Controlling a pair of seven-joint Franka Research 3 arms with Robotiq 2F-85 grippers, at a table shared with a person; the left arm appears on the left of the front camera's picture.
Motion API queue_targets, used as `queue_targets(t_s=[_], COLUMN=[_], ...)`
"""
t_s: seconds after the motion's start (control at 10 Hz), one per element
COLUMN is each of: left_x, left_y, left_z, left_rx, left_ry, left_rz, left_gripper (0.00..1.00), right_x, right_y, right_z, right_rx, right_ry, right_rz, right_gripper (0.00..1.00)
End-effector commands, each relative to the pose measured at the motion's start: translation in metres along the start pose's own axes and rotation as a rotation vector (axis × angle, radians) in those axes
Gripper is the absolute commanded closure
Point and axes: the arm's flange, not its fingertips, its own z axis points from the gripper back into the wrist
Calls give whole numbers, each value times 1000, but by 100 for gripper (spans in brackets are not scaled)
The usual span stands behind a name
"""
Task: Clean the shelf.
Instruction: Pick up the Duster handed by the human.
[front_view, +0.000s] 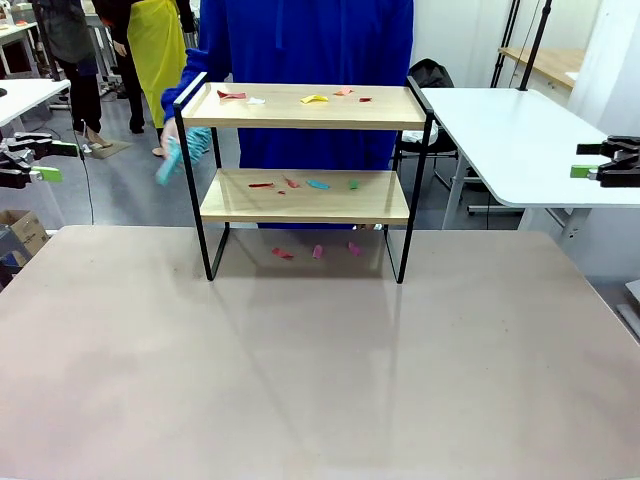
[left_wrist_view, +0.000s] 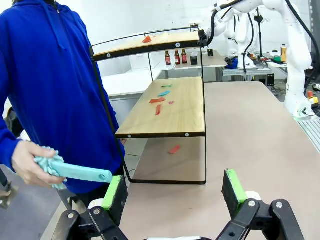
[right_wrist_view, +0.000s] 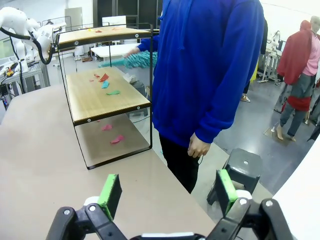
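The shelf (front_view: 305, 195) stands at the far middle of the beige table, two wooden boards in a black frame. Coloured paper scraps (front_view: 315, 99) lie on the top board, more on the lower board (front_view: 318, 184) and on the table beneath it (front_view: 318, 251). Behind it a person in a blue hoodie holds a teal duster (front_view: 182, 155) beside the shelf's left end. My left gripper (front_view: 55, 162) hangs open off the table's left side; my right gripper (front_view: 585, 160) is open at the far right. In the wrist views, the shelf (left_wrist_view: 165, 107) (right_wrist_view: 100, 100) and duster (left_wrist_view: 75, 171) (right_wrist_view: 135, 60) lie beyond the open left gripper (left_wrist_view: 175, 195) and right gripper (right_wrist_view: 168, 192).
A white table (front_view: 510, 140) adjoins at the back right, and a grey stool (right_wrist_view: 242, 167) stands beside the person. A cardboard box (front_view: 25, 235) is on the floor at left. The beige tabletop (front_view: 320, 370) in front of the shelf is bare.
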Motion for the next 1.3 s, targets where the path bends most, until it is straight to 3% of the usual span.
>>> queue_targets(t_s=[0.0,1.2], left_x=[1,1], left_y=[-1,-1], left_z=[1,1], left_rx=[-7,-7], left_ry=[9,9], left_rz=[-9,-9], left_gripper=[0,0], right_x=[2,2], right_y=[2,2], right_z=[0,0], right_rx=[-2,-2], right_ry=[-4,-4], right_rz=[2,2], right_gripper=[0,0])
